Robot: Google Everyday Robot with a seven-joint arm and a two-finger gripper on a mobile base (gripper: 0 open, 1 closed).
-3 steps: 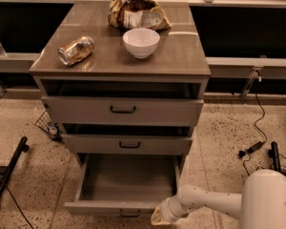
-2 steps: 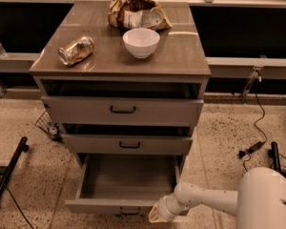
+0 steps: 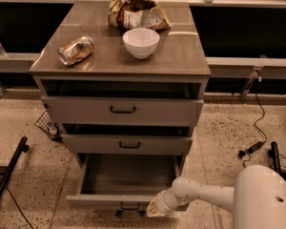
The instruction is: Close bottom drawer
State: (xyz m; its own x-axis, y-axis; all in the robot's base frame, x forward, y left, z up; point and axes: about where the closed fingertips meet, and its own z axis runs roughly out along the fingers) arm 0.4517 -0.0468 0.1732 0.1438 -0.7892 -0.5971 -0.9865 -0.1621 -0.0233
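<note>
Gripper (image 3: 155, 207) at bottom drawer (image 3: 105, 201) front, right of handle (image 3: 130, 207); you cannot tell its grip width. Drawer lies straight beyond: you push rearward.

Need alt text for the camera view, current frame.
The bottom drawer of a three-drawer cabinet is pulled far out with nothing visible inside, and the robot's gripper is at the right end of the drawer's front. On the cabinet top are a white bowl, a can lying on its side and a crumpled bag.
</note>
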